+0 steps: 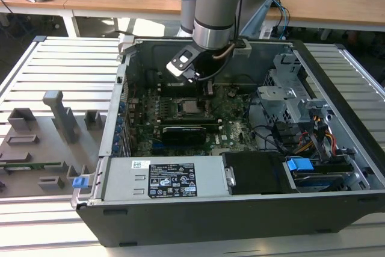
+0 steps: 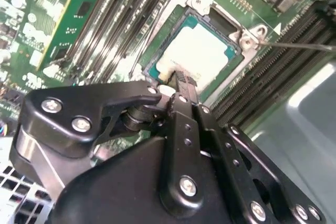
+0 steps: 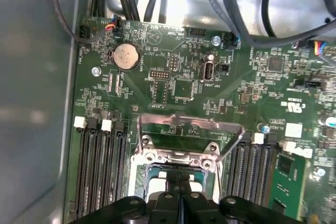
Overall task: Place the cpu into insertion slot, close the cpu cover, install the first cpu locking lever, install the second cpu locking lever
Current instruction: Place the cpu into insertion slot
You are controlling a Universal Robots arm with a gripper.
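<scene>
The cpu (image 2: 202, 51) sits in the insertion slot (image 2: 223, 22) on the green motherboard (image 3: 178, 85). The board lies in the far middle of the open computer case (image 1: 240, 221), which stands on the slatted surface (image 1: 66, 58). The pincer (image 2: 181, 80) is clenched, its fingers pressed together with nothing between them. Its tip rests at the chip's edge on the pincer's side. The cpu cover (image 3: 178, 156) stands raised, open above the chip. A thin wire locking lever (image 2: 299, 45) stands free of its catch. I judge that placing is done and the cover step is in hand, with no lever latched yet. Latching would call for the closed tip to catch the wire, not the plate.
</scene>
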